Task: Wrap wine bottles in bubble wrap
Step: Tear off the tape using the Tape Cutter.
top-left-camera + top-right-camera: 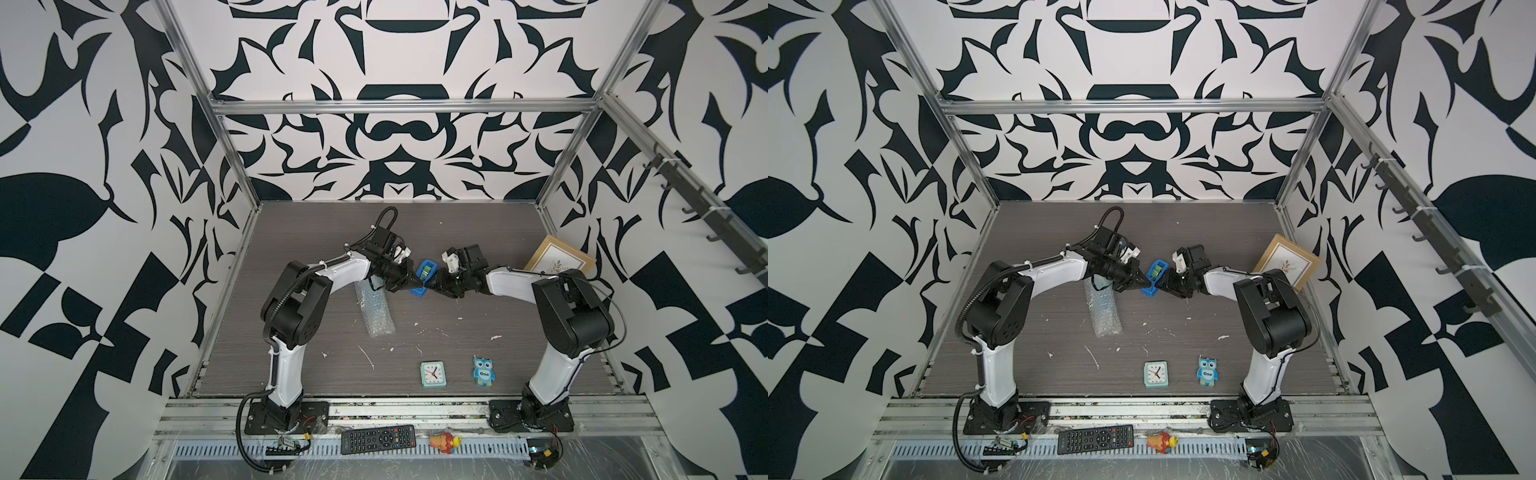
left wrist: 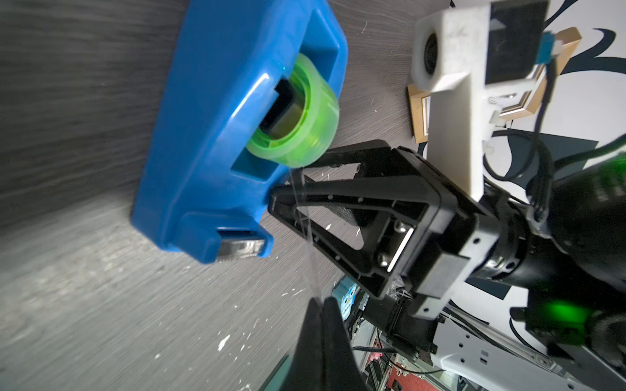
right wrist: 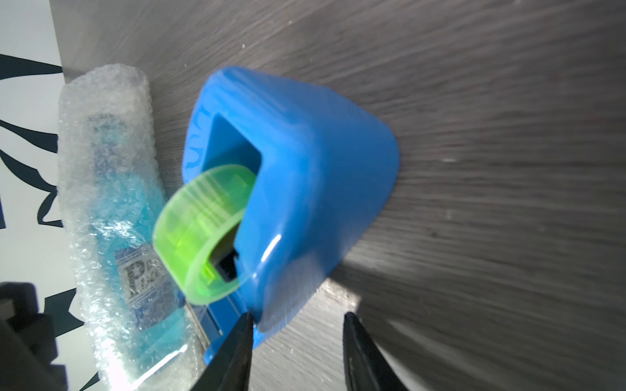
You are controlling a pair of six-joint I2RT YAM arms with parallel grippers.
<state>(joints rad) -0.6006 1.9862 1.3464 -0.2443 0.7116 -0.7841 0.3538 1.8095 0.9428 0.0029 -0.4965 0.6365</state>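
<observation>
Bubble wrap (image 1: 377,313) lies rolled on the grey table (image 1: 478,232) in both top views, beside the left arm (image 1: 291,307), with the blue tape dispenser (image 1: 424,278) just past its far end. In the left wrist view, the left gripper (image 2: 321,304) is pinched on a clear tape strand (image 2: 305,237) running from the green roll (image 2: 305,118). In the right wrist view, the right gripper (image 3: 298,335) has its jaws apart at the dispenser's end, and the wine bottle (image 3: 122,210) lies inside the wrap.

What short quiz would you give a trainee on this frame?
1. True or false: the bottle already lies inside the bubble wrap.
2. What colour is the roll in the dispenser?
3. The left jaws are shut on: A) the tape strip, B) the bottle, C) the dispenser.

Key: 1 true; 2 green; 3 A.
</observation>
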